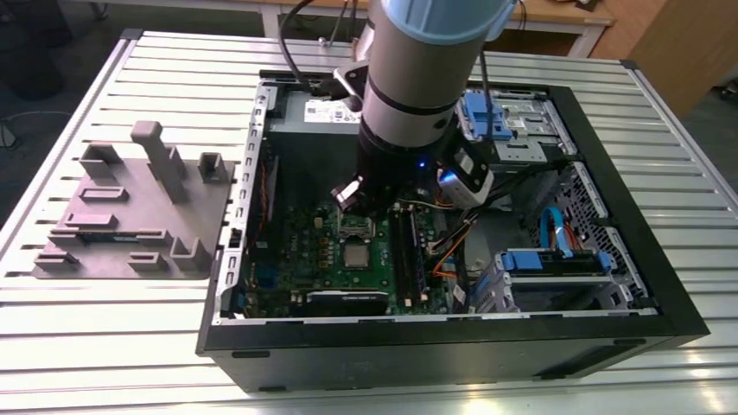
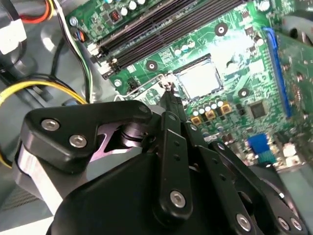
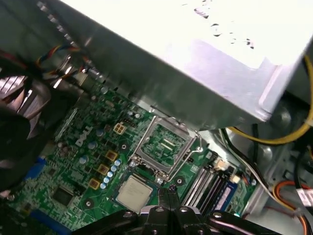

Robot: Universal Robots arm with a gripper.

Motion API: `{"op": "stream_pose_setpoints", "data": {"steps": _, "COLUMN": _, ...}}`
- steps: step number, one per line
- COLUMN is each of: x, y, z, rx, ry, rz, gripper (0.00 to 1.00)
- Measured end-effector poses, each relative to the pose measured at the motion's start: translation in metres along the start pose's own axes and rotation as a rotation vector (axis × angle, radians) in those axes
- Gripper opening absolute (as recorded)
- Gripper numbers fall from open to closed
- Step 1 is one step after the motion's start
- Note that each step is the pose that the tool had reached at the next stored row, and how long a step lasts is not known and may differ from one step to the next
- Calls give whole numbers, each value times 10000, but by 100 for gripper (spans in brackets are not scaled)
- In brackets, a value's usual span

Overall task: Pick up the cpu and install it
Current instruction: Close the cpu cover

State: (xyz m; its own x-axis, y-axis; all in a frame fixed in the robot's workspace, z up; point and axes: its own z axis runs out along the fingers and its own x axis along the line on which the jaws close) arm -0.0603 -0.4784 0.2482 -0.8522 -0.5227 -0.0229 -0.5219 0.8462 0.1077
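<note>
Just beside the metal frame [image 3: 164,144], jaws pressed together, holding nothing, tips near the cpu [image 3: 133,192] edge. Cpu lies flat on the green board [image 3: 78,147], right next to the frame. Placing looks done, frame not closed over it. Next move needs a clean lift, no nudging the chip.

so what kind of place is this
Probably a robotics lab or test bench for PC assembly: an open computer case sits on a slatted metal table, a grey fixture block lies beside it, and a robot arm reaches down over the motherboard.
</note>
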Motion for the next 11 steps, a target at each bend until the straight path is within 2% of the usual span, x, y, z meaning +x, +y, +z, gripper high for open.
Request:
{"op": "stream_pose_setpoints", "data": {"steps": 2, "x": -2, "y": -3, "z": 19, "rx": -6, "ry": 32, "rz": -294, "gripper": 10}}
{"op": "stream_pose_setpoints", "data": {"steps": 3, "x": -16, "y": -12, "z": 27, "rx": -26, "ry": 23, "rz": -315, "gripper": 10}}
{"op": "stream_pose_setpoints", "data": {"steps": 5, "x": -57, "y": -32, "z": 35, "rx": -134, "ry": -45, "rz": -318, "gripper": 10}}
{"op": "stream_pose_setpoints", "data": {"steps": 8, "x": -106, "y": -49, "z": 47, "rx": -405, "ry": -218, "rz": -332, "gripper": 10}}
{"op": "stream_pose_setpoints", "data": {"steps": 9, "x": -117, "y": -55, "z": 54, "rx": -451, "ry": -246, "rz": -349, "gripper": 10}}
{"op": "stream_pose_setpoints", "data": {"steps": 11, "x": -121, "y": -59, "z": 84, "rx": -466, "ry": -229, "rz": -510, "gripper": 10}}
